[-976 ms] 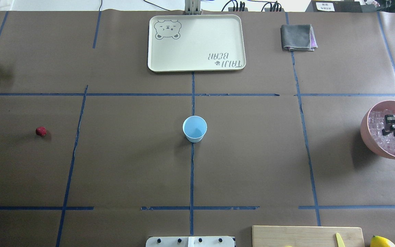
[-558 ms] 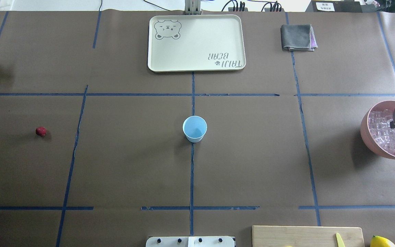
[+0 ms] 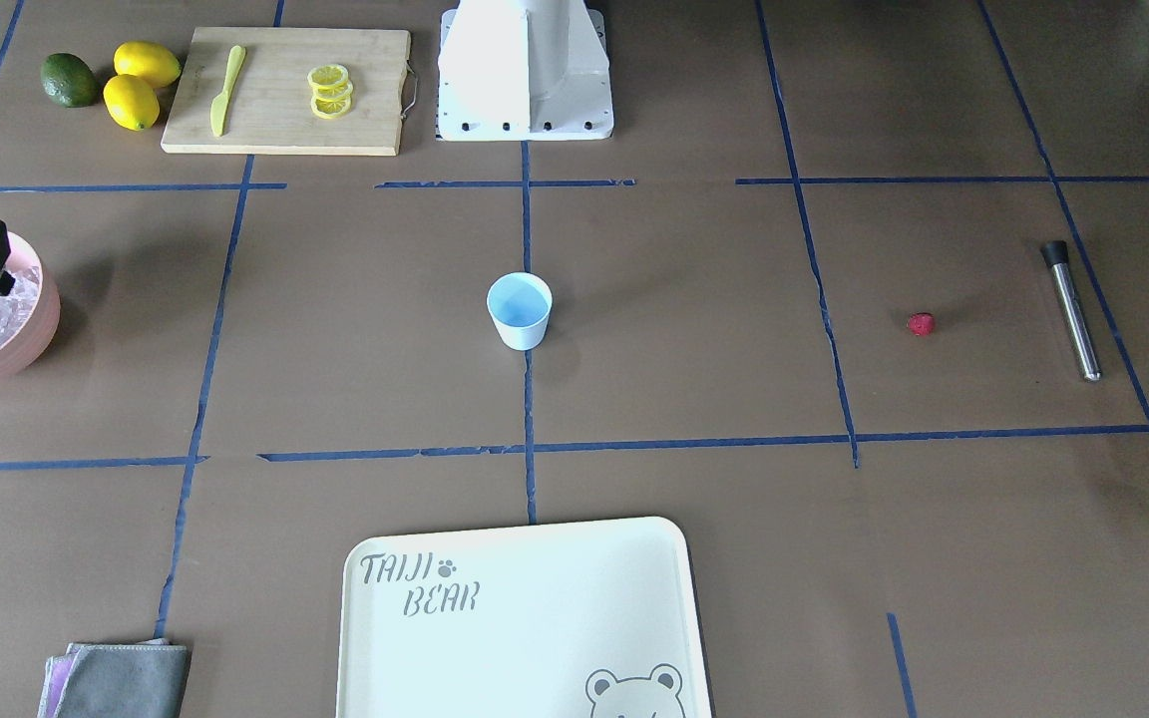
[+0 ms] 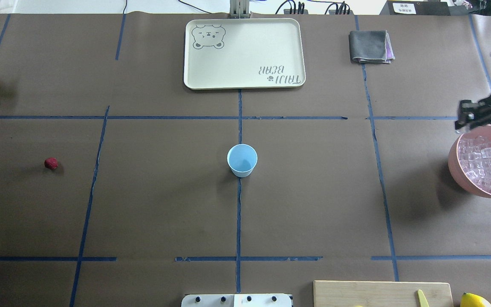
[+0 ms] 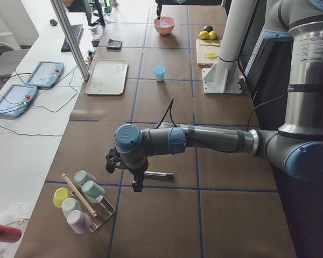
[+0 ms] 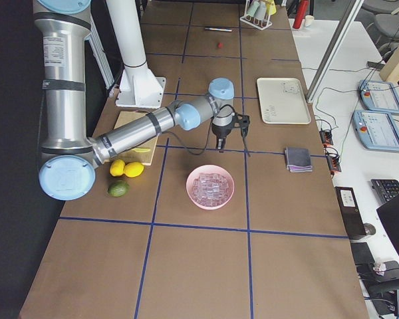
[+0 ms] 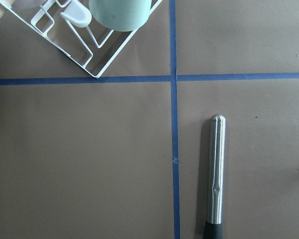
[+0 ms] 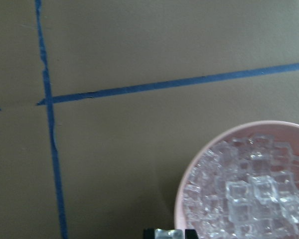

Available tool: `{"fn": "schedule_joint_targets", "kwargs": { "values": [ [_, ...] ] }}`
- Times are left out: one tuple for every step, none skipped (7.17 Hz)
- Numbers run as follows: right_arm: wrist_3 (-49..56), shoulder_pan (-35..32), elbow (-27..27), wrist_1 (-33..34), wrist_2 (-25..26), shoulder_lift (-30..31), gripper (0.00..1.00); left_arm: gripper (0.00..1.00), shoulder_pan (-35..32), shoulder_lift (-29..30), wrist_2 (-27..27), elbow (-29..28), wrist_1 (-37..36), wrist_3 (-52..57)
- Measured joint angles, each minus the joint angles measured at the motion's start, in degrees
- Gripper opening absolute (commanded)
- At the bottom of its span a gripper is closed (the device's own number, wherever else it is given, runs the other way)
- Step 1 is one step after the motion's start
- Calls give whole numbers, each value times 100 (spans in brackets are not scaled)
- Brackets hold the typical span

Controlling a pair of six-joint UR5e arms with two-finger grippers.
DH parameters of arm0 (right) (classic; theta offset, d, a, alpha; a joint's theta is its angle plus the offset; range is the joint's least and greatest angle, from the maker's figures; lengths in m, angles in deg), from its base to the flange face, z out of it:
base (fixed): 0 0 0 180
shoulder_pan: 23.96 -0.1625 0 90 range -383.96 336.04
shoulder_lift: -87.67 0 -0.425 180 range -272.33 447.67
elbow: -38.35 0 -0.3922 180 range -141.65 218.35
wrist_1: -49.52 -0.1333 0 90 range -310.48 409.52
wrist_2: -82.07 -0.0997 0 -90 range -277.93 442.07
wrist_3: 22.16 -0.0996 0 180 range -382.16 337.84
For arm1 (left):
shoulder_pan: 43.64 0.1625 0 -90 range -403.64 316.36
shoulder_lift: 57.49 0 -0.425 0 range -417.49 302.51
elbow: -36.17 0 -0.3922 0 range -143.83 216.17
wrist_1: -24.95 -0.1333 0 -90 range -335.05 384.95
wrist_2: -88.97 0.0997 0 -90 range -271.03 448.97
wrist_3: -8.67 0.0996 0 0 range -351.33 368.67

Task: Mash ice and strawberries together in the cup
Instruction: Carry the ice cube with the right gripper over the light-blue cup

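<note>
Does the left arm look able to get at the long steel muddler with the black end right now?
Probably yes. The left gripper hangs above the steel muddler, which lies flat on bare brown paper, apart from the white wire rack, with nothing over it.

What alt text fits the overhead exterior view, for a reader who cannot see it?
An empty light-blue cup stands at the centre of a brown table. A pink bowl of ice sits at the right edge, with the right tool near its far rim; a red strawberry lies far left.
</note>
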Motion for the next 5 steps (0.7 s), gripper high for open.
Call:
{"fn": "schedule_joint_targets", "kwargs": {
  "values": [
    [-232,411,-63,1041,257,-1101,0,100,-1,-10,0,0,4,-1],
    [-594,834,-215,1709,460,-1995,0,100,-3,-18,-1,1,6,-1],
    [-1096,1245,-463,1858,560,-2606,0,100,-3,-20,0,1,6,-1],
    [-1605,1600,-815,1702,612,-3064,0,100,-4,-22,1,4,7,-1],
    [-2043,1934,-1227,1423,689,-3435,0,100,-4,-23,5,15,7,-1]
  ]
}}
